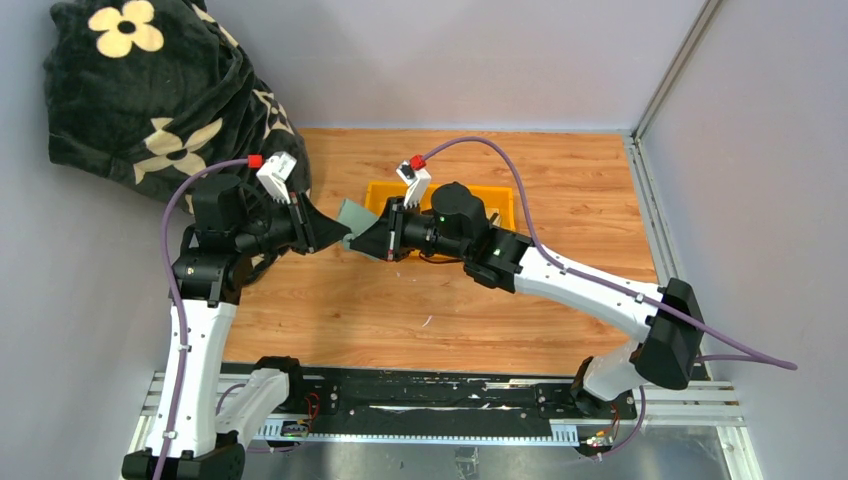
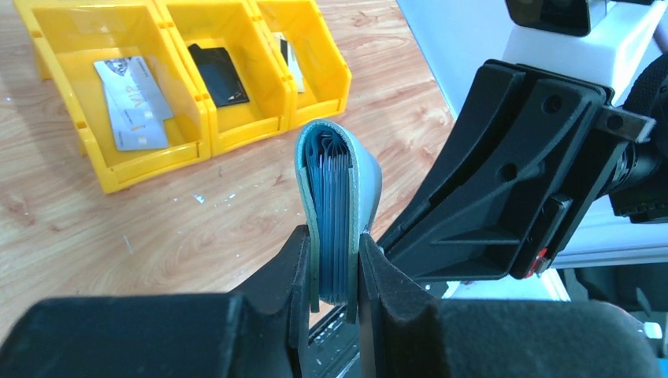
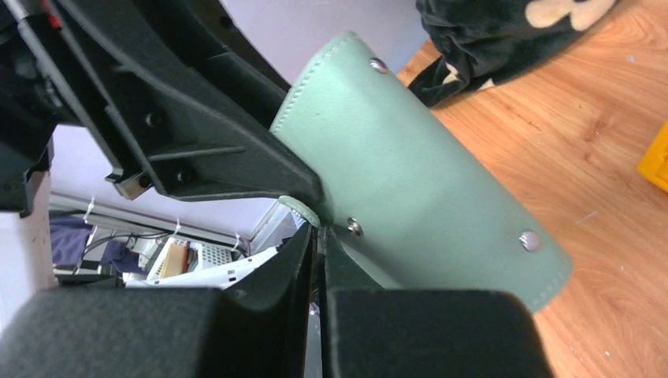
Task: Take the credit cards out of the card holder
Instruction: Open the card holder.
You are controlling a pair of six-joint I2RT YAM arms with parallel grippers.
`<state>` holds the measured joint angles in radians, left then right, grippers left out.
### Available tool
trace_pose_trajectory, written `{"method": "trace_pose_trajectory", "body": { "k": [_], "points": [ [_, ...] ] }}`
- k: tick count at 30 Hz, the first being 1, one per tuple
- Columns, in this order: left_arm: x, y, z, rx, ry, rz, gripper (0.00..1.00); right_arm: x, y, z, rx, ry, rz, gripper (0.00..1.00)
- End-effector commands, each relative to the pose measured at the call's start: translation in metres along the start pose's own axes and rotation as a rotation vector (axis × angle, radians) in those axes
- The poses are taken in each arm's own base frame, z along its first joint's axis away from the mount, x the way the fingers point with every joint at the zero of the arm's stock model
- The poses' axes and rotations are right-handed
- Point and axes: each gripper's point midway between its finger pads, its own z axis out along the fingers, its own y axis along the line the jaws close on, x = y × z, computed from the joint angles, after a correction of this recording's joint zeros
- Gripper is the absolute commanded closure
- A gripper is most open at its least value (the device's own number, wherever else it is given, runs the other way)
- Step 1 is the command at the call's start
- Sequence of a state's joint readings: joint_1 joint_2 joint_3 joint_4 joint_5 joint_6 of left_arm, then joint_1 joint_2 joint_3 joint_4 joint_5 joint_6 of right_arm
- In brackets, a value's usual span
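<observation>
My left gripper [image 1: 335, 232] [image 2: 333, 236] is shut on the card holder [image 1: 352, 216] [image 2: 339, 189] and holds it above the table. It is a sage green folding wallet with blue inner leaves that show at its edge. My right gripper [image 1: 368, 240] [image 3: 319, 232] meets it from the right, jaws nearly together and pinching the small pale clasp tab [image 3: 303, 211] beside the green cover [image 3: 425, 181]. Credit cards lie in the yellow tray: grey and white ones [image 2: 134, 102], a black one [image 2: 219, 75]. No card shows in the wallet.
The yellow three-compartment tray [image 1: 500, 195] [image 2: 201, 110] stands on the wooden table behind the grippers. A black flowered cushion [image 1: 150, 90] [image 3: 504, 31] fills the back left corner. Grey walls close the table at the back and right.
</observation>
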<state>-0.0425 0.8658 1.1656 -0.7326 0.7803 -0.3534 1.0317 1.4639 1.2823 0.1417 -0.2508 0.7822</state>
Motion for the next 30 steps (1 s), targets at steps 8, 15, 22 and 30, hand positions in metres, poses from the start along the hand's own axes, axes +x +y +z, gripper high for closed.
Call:
{"method": "trace_pose_trajectory", "body": {
  "k": [8,15,22,30],
  "points": [
    [-0.001,-0.001,0.000,-0.012,-0.015,-0.031,1.00,-0.019,0.060,-0.012,-0.219,-0.064,-0.107,0.95],
    [-0.014,-0.010,-0.002,0.015,-0.032,0.011,1.00,0.006,0.066,-0.048,-0.268,0.052,-0.250,0.48],
    [-0.012,-0.048,-0.012,0.207,0.009,0.081,0.98,-0.044,0.015,-0.089,0.079,-0.019,-0.374,0.40],
    [0.003,-0.094,-0.040,0.428,0.039,0.198,0.95,-0.030,0.033,-0.087,-0.081,0.169,-0.461,0.16]
  ]
}}
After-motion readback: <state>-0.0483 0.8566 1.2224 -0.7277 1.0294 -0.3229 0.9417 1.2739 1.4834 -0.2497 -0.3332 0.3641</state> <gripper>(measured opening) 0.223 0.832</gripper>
